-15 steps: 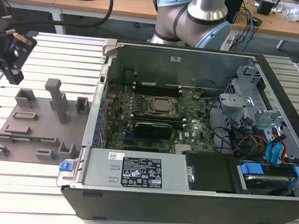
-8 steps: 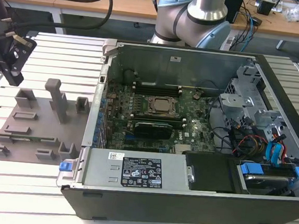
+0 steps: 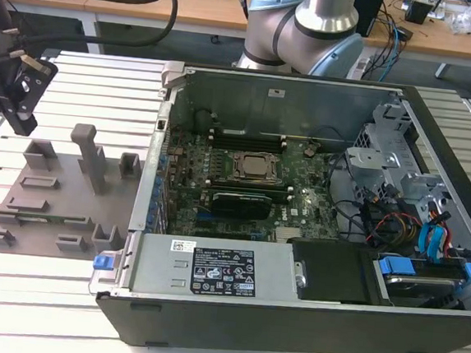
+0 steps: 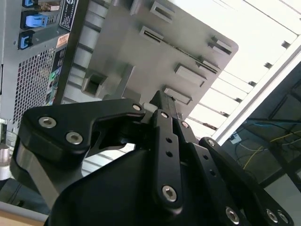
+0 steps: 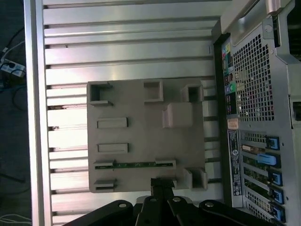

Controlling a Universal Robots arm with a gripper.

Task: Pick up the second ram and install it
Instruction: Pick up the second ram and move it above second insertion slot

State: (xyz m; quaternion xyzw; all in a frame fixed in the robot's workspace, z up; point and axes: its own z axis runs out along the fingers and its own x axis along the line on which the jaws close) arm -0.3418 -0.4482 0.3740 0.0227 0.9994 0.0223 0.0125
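The second ram [image 5: 134, 165] is a thin green stick lying on edge between two small holders on the grey tray [image 5: 141, 132]. In the exterior view the ram [image 3: 47, 219] sits near the tray's [image 3: 57, 186] front, on the exterior view's left. My gripper [image 3: 22, 112] hangs high over the tray's far left corner, apart from the ram. Its black fingers [image 5: 156, 184] stand together with nothing between them, and the gripper [image 4: 162, 102] reads as shut in both wrist views.
An open computer case [image 3: 290, 305] fills the exterior view's right, with the motherboard, the square CPU socket [image 3: 253, 168] and memory slots [image 3: 247, 136] beside it. Tall grey blocks [image 3: 89, 151] rise from the tray. The ribbed metal table [image 3: 59, 310] lies under everything.
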